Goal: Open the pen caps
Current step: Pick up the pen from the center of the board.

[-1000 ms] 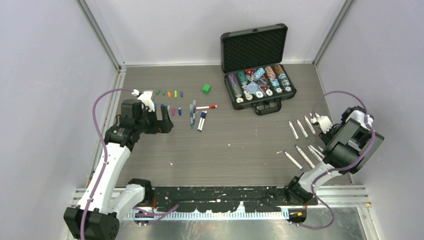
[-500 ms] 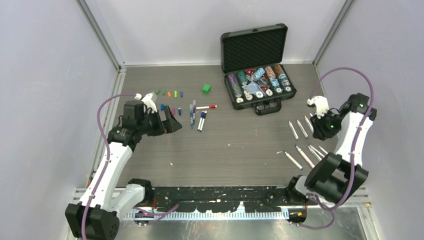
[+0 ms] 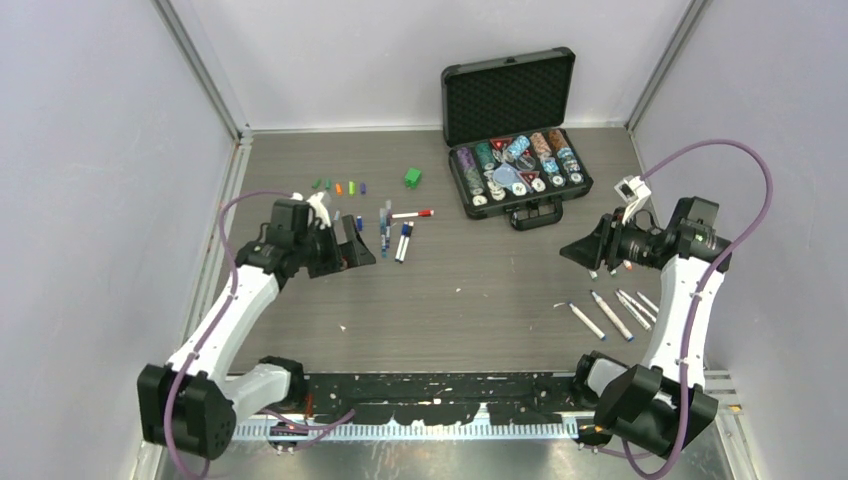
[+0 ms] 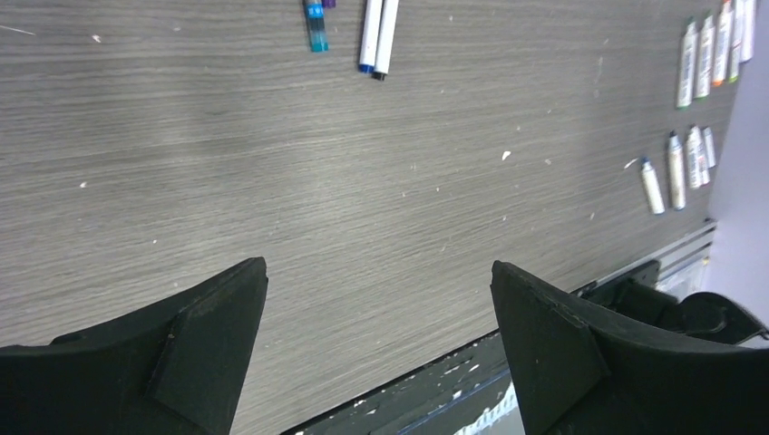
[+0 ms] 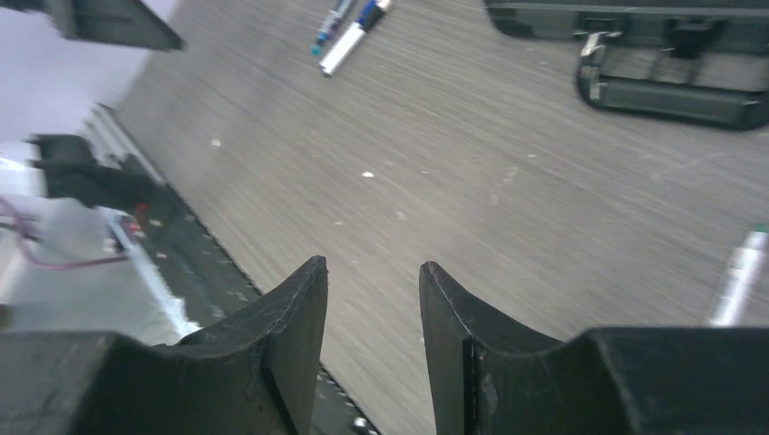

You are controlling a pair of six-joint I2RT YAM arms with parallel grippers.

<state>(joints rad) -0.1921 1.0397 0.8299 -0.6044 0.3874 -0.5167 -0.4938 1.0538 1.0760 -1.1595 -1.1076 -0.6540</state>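
Left fingers (image 4: 181,362) wide apart, right fingers (image 5: 281,353) slightly apart, both empty.

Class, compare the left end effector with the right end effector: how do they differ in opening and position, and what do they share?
Opening: the left end effector has its jaws spread wide, while the right end effector shows only a narrow gap.
Position: the left end effector sits beside the centre-left pens; the right end effector is above the right-hand pens.
Shared: both are black and hold nothing.
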